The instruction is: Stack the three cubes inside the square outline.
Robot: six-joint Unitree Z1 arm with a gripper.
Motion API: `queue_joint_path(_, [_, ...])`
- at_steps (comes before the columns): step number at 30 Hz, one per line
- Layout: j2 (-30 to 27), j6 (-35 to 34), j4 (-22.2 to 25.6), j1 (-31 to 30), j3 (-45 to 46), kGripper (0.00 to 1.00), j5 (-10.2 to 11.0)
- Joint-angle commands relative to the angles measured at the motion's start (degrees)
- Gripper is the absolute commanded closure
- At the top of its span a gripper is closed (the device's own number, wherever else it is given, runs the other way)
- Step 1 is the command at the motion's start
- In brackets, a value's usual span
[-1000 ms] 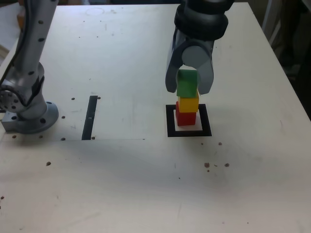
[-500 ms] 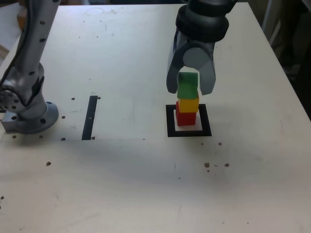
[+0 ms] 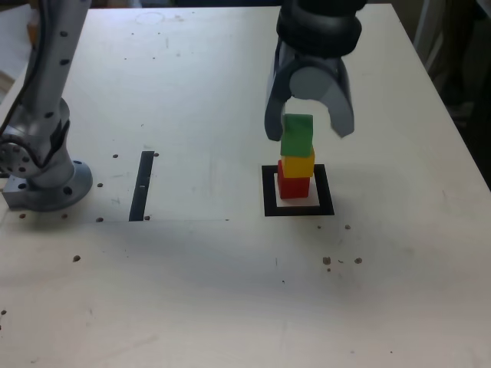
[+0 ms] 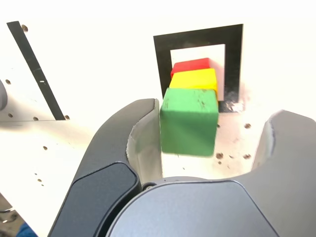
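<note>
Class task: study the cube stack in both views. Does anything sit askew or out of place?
The green cube on top sits slightly twisted on the yellow cube; the red cube lies inside the square outline. Nothing has fallen.

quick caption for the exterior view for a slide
Open gripper around green cube topping yellow cube and red cube in the square outline.

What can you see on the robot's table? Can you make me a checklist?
Surface: pale table, speckled with small dark dots.
Job's things: red cube inside the square, yellow cube on it, green cube on top, slightly askew.
Clutter: black strip lying apart, at the exterior view's left.
Claw: claw open around the green cube; one finger close beside it, the other clear.
Cables: black cable along the robot arm at the exterior view's left.
Surroundings: grey robot base at the table's edge; dark background beyond.
</note>
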Motion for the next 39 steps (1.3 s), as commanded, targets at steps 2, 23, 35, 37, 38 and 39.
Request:
queue_joint_path(2, [-2.13,-0.37,0.57,0.06,-0.59,0.01,0.01])
queue_joint_path(23, [-24.03,-0.32,1.63,-1.91,19.76,0.01,4.78])
queue_joint_path(35, [-32.64,-3.90,-2.92,-2.25,44.41,0.01,4.90])
queue_joint_path(37, [-32.66,-4.78,-4.32,-2.41,47.02,0.01,5.21])
queue_joint_path(38, [-32.71,-5.26,-5.15,-2.56,48.17,0.01,5.42])
queue_joint_path(39, [-32.76,-5.71,-6.04,-2.71,49.25,0.01,5.53])
